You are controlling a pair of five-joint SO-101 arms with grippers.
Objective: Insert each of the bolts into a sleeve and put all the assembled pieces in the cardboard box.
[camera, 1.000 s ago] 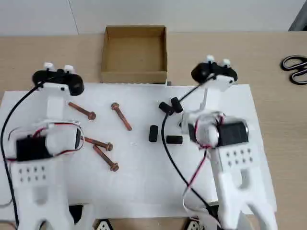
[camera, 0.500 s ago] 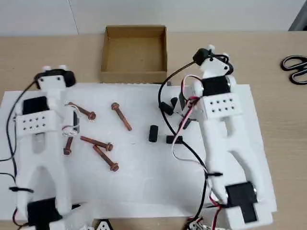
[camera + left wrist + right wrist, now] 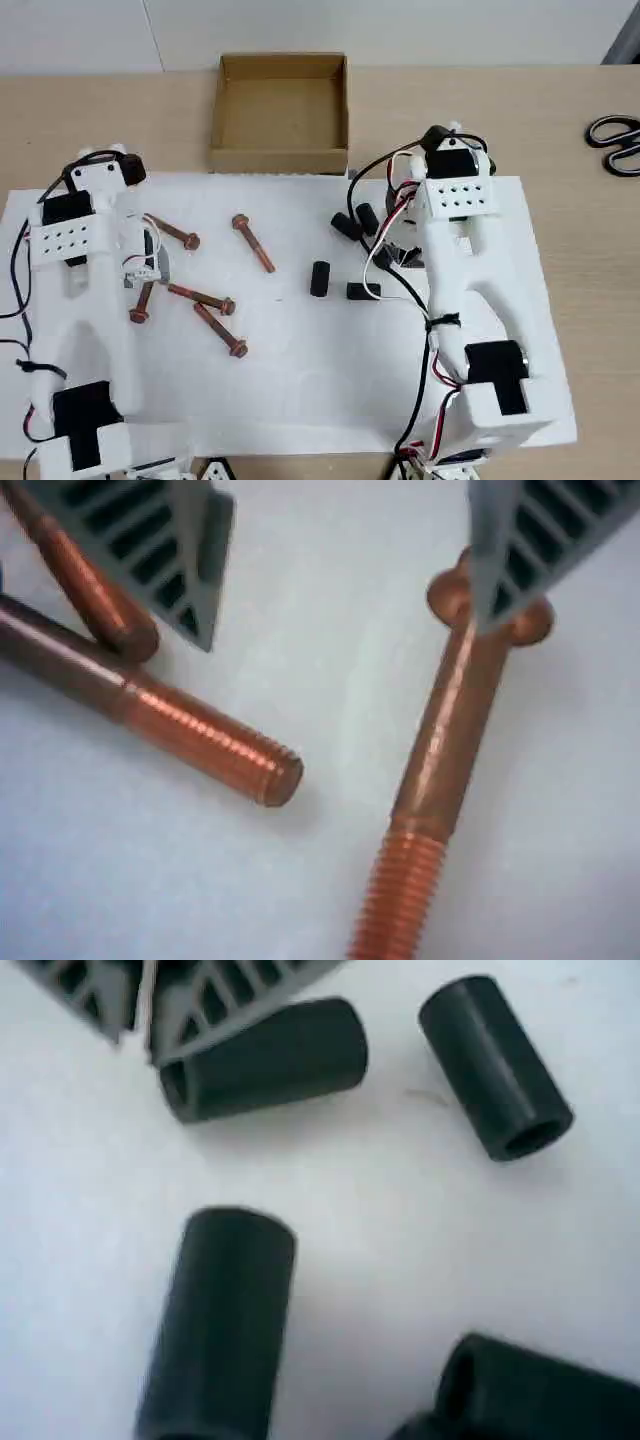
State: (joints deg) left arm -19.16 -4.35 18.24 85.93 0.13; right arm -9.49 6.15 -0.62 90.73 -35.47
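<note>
Five coppery, half-threaded bolts (image 3: 253,243) lie loose; left gripper (image 3: 340,630) spread wide, right gripper (image 3: 140,1040) closed, both empty.

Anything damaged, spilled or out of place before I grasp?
Nothing stands out: bolts and sleeves lie loose on the white sheet, none over its edge, and the cardboard box stands upright beyond it.

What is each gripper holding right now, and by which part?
Nothing is held. The left gripper is open over a loose copper-coloured metal bolt; the right gripper is shut, empty, next to a black cylindrical plastic sleeve.
</note>
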